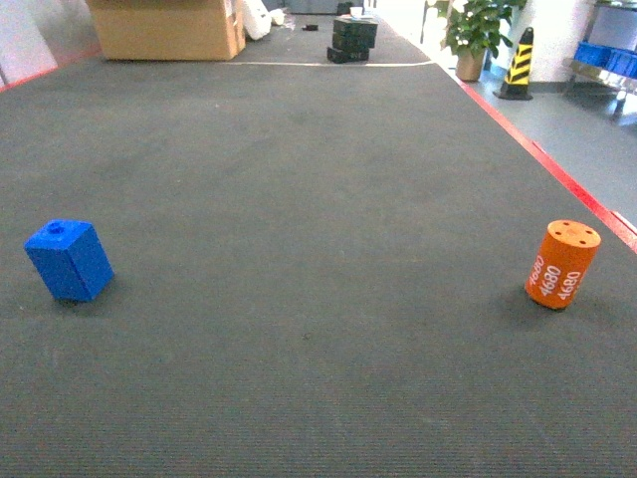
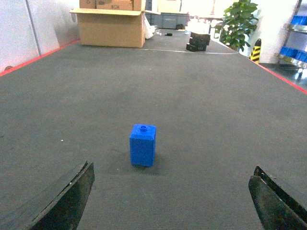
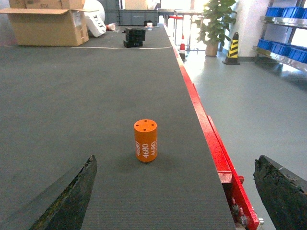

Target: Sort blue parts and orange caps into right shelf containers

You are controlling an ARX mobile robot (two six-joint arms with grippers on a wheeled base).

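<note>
A blue part (image 1: 68, 261) stands upright on the dark mat at the left, and an orange cap (image 1: 562, 264) marked "4680" stands near the right edge. In the left wrist view the blue part (image 2: 143, 145) is ahead of my left gripper (image 2: 172, 167), which is open and holds nothing. My right gripper (image 3: 177, 159) is also open, behind the orange cap (image 3: 145, 141) and apart from it. Neither gripper shows in the head view. The right shelf (image 3: 284, 21) with blue containers (image 3: 287, 50) stands far off at the right.
The table's red edge (image 3: 207, 125) runs close to the right of the cap, with floor beyond it. At the far end are a cardboard box (image 1: 164, 28), a black stack (image 1: 353, 40), a potted plant (image 1: 476, 30) and a striped cone (image 1: 518, 65).
</note>
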